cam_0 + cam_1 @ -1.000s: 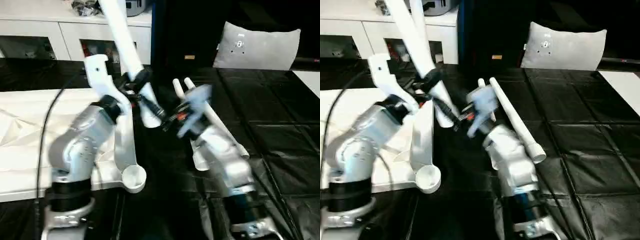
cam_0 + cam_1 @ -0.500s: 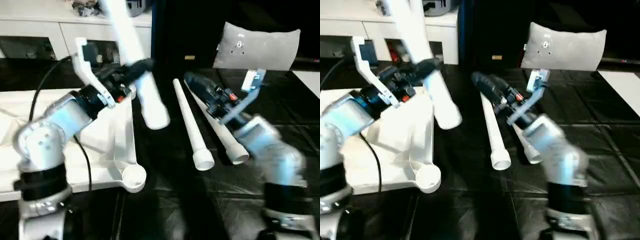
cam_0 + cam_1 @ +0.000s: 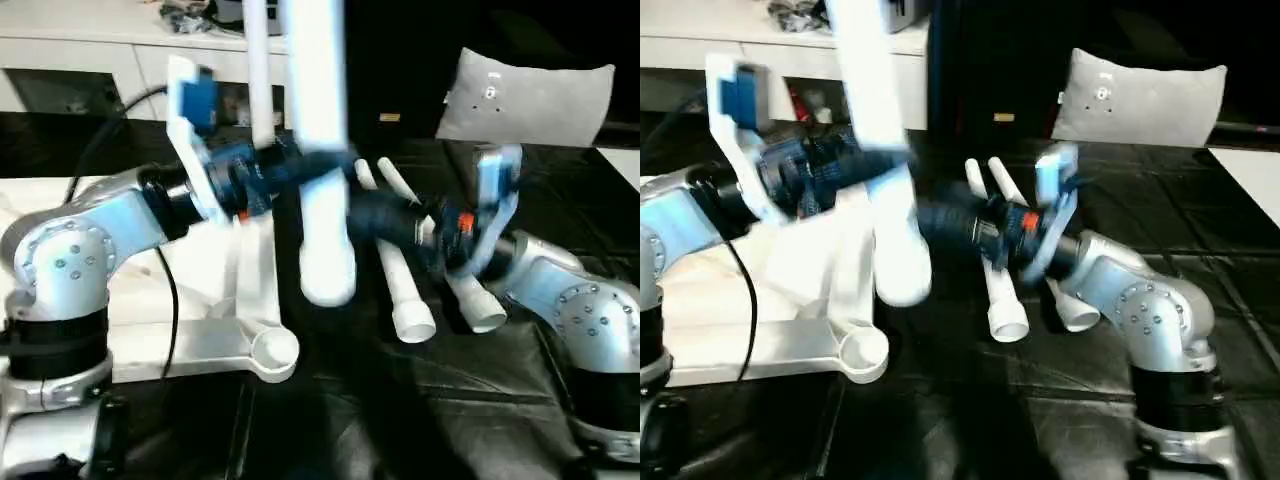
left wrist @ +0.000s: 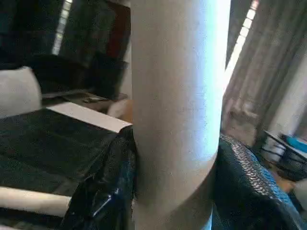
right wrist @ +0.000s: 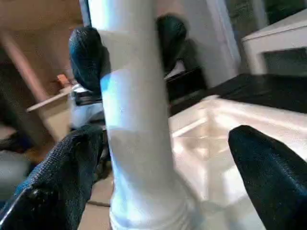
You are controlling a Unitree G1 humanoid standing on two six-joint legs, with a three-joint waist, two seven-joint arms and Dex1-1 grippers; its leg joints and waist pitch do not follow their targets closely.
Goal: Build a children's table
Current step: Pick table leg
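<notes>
Early days, operator: your left gripper (image 3: 300, 172) clamped on one leg (image 3: 322, 150), held upright beside tabletop (image 3: 215, 330). Right gripper (image 5: 158, 182) spread wide around it. Two legs (image 3: 400, 290) loose on mat (image 3: 380, 420); corner socket (image 3: 275, 352) unfilled.

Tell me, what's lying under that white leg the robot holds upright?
Beneath the held leg: black tabletop cover. Two more legs lie beside, partly hidden by the right gripper.
</notes>
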